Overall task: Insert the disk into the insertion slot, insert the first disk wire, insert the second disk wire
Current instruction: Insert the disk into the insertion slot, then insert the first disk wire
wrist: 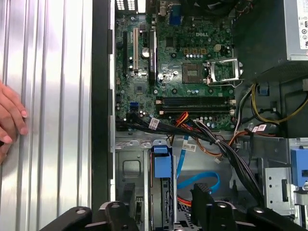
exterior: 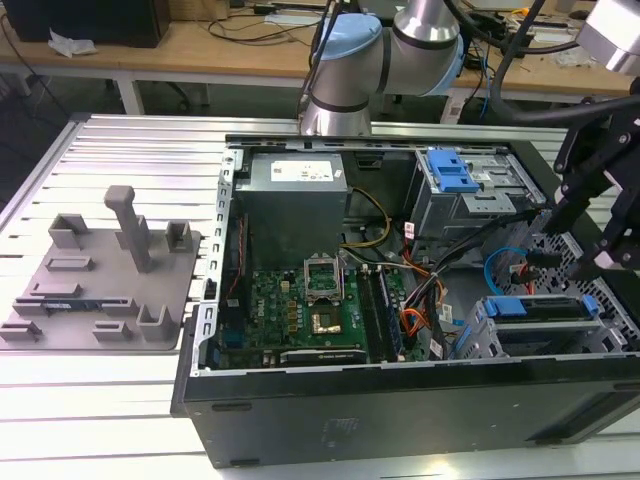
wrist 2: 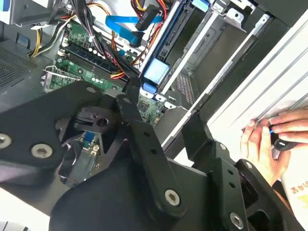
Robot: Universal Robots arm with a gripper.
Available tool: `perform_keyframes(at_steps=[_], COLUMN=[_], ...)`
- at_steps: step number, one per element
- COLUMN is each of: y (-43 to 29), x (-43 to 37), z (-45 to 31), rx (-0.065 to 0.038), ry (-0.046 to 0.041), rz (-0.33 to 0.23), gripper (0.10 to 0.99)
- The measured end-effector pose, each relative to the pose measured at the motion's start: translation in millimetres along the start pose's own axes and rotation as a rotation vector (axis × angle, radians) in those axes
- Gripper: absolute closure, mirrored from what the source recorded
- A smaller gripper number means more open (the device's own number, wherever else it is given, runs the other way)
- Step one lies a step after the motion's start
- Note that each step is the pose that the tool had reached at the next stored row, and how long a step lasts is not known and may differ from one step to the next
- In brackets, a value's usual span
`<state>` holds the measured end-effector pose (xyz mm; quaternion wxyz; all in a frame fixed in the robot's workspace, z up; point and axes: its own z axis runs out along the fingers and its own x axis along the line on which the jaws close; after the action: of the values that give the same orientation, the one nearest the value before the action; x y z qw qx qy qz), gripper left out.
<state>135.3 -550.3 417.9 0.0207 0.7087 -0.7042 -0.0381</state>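
Since the ribbed aluminium table (exterior: 120,420) carries the black tower computer case (exterior: 400,410) on its side with the panel off, everything inside is reachable from above. The grey-and-blue robot arm (exterior: 345,60) reaches in over the far wall. The green motherboard (exterior: 310,310) covers part of the case floor.

The low perforated light-grey metal insertion slot (exterior: 478,338) sits in the case corner at the exterior view's lower right. The silver-grey disk in its bright blue plastic frame (exterior: 540,306) lies inside it and looks fully seated, so step one appears done.

The black gripper (wrist: 163,192) hovers directly over that bay. In the first wrist view its fingers (wrist: 201,202) stand apart on either side of the disk's blue end, touching nothing and holding nothing.

A flat blue data cable (wrist: 197,180) loops loose just beside the bay, and its black plug (wrist 2: 146,20) seems to hang free (the other wire's state is not clear).

A person's hand (wrist: 9,118) rests on the table outside the case, well apart from the gripper.
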Motion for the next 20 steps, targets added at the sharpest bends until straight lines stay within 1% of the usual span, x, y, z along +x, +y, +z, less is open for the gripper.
perform_keyframes(at_steps=[1, 18, 19, 20], y=[0.0, 0.0, 0.0, 1.5], x=[0.0, 0.0, -0.3, -2.3], z=[0.0, 0.0, 0.1, 0.2], rx=[0.0, 0.0, 0.0, 0.01], ry=[0.0001, 0.0005, 0.0052, 0.0314], rz=[0.0, -0.005, -0.005, -0.003], gripper=[0.463, 0.463, 0.463, 0.463])
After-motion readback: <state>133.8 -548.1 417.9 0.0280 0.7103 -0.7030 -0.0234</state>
